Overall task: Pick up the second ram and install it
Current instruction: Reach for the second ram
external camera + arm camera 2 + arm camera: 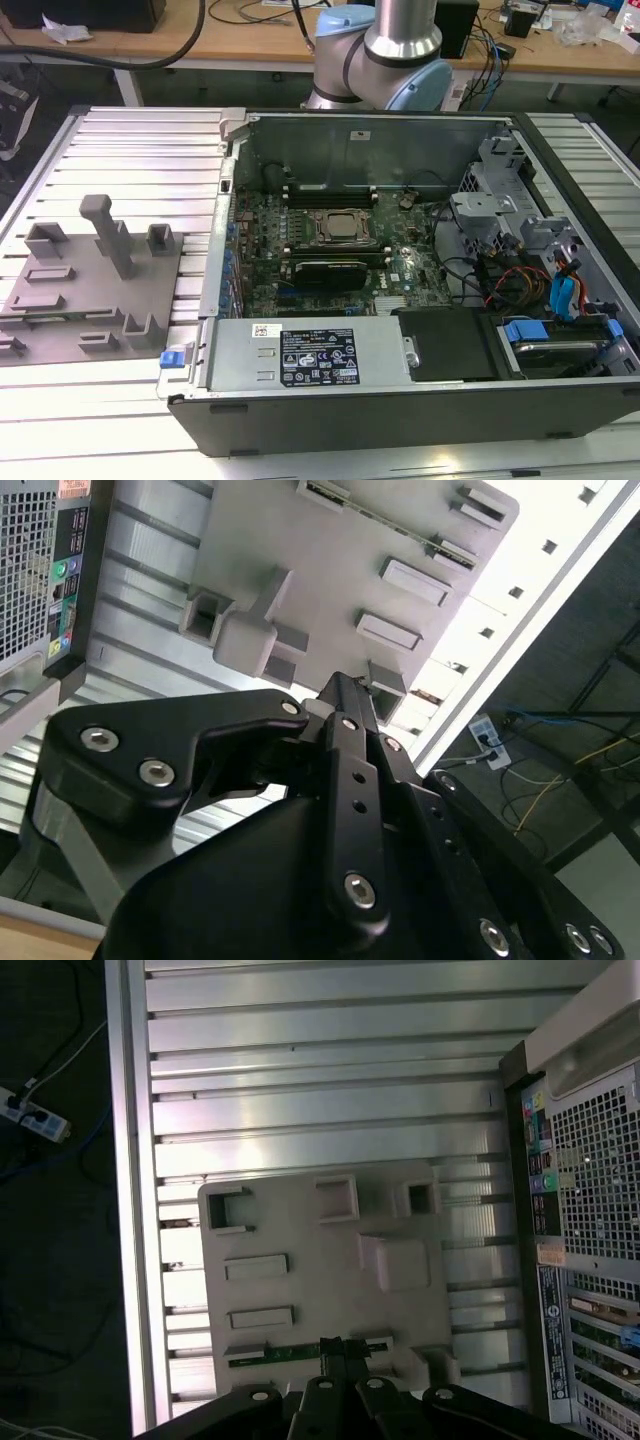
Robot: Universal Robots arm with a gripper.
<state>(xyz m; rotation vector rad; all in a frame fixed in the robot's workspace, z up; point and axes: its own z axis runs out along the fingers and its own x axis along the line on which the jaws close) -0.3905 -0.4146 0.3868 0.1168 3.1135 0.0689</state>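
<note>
Hand (340, 1348): fingers drawn together, nothing between them, poised above the grey holder tray (300, 1290).
Second ram (268, 1353): thin green stick seated in the tray's long slot; in the first wrist view the fingertips cover its middle. It also shows in the second wrist view (385, 520).
Tray: flat on the slatted worktop (300, 1090), beside the open computer case (400, 400).

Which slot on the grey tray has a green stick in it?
The long slot on the tray, holding the second ram; the other pockets show bare grey plastic.
</note>
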